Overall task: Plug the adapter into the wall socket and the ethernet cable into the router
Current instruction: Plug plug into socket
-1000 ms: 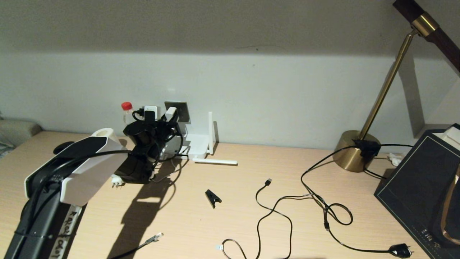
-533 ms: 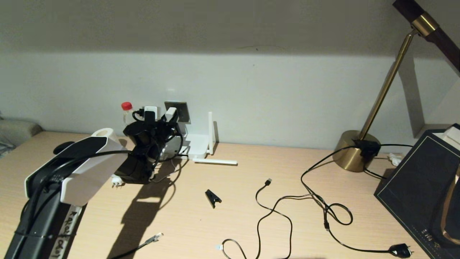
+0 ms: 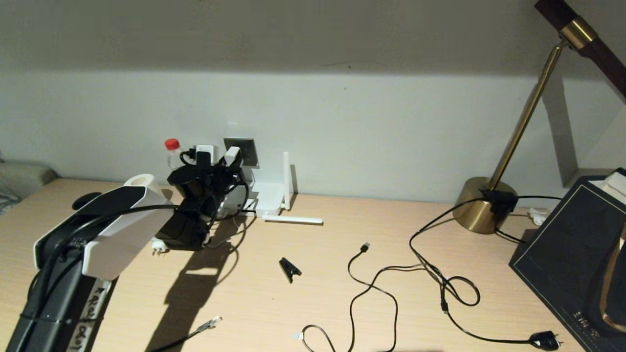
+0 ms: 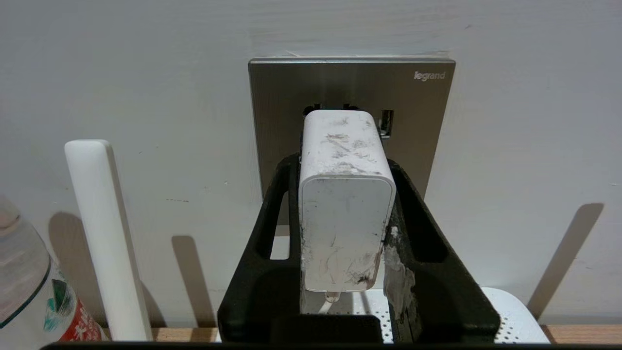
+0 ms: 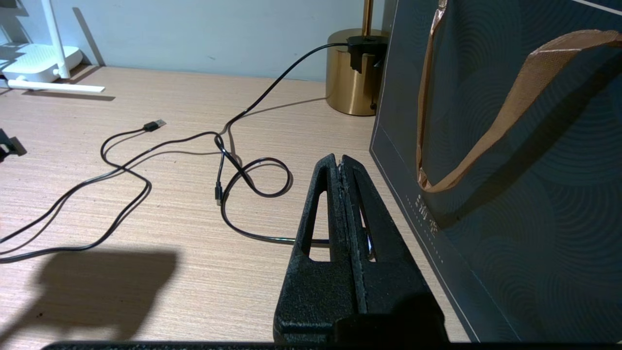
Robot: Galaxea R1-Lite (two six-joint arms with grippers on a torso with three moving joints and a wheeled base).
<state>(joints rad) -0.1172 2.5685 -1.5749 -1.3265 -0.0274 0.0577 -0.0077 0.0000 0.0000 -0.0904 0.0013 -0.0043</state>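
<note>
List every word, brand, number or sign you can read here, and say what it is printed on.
"legrand": on the wall socket, in a corner of the plate.
Handwriting on the tape on the left arm: unreadable.
Small print on the dark bag: unreadable.
Bottle label: no readable text.

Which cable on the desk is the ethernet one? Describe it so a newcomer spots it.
Start at the desk front edge, near the left arm's shadow. The ethernet cable comes in from that edge, thin and black, ending in a clear plastic clip connector. The loose black cable to its right ends in a dark USB tip instead.
</note>
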